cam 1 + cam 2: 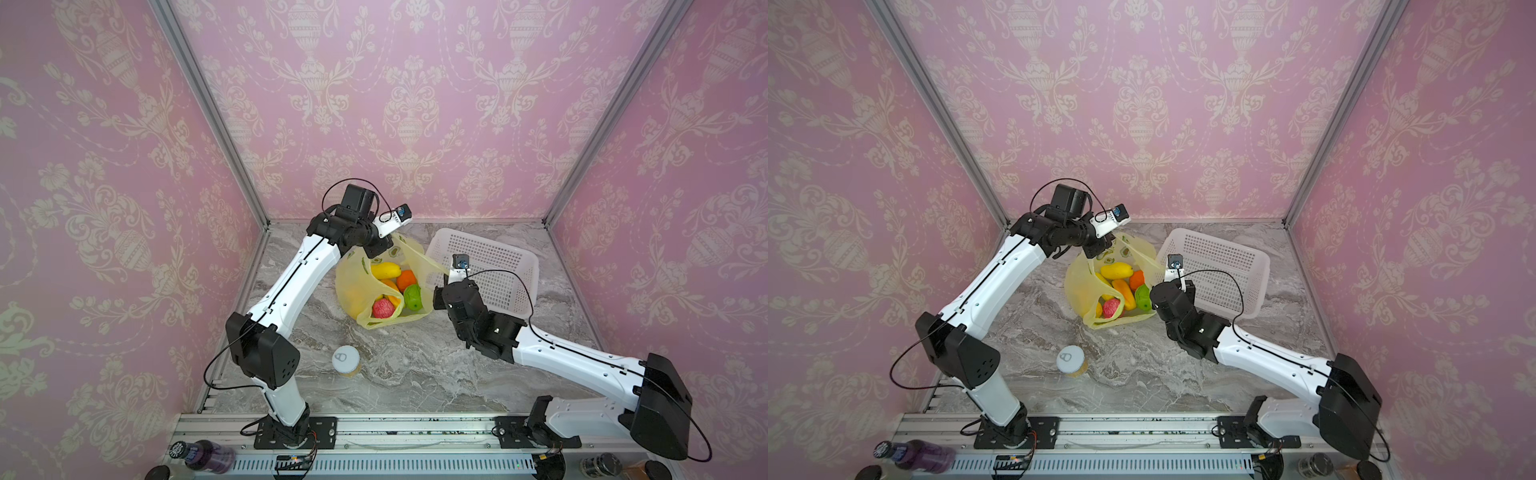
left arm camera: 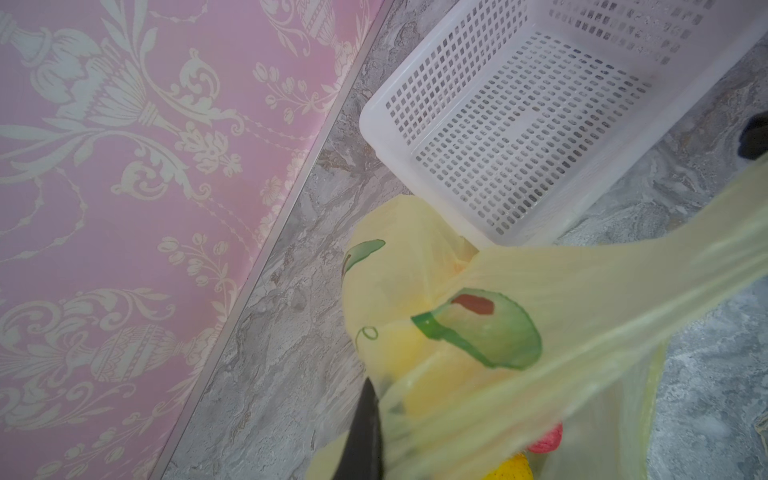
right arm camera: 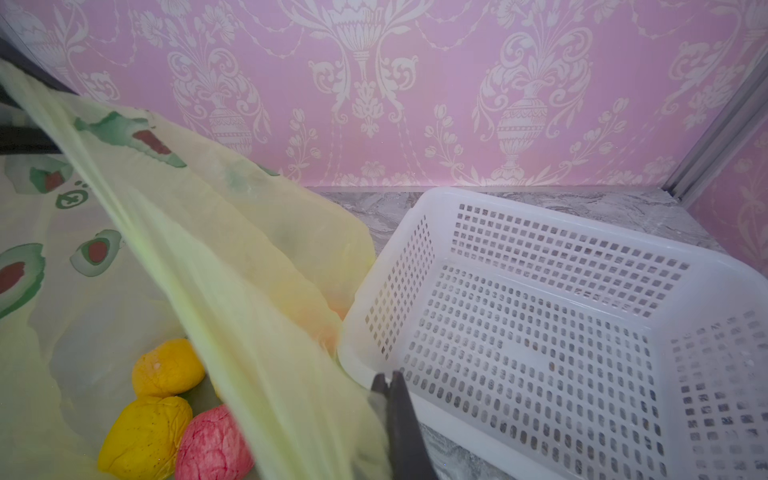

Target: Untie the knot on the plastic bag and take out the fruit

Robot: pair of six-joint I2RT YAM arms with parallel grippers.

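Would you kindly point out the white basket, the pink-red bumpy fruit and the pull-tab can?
white perforated basket (image 3: 540, 353): right wrist view, on its floor.
pink-red bumpy fruit (image 1: 382, 308): in a top view, on its middle.
pull-tab can (image 1: 345, 358): in a top view, on its white lid.

Your marbled surface (image 1: 415, 374) carries the plastic bag (image 1: 353, 286), a white basket (image 1: 498, 266) beside it, seemingly touching, and a can (image 1: 345, 360) well apart.
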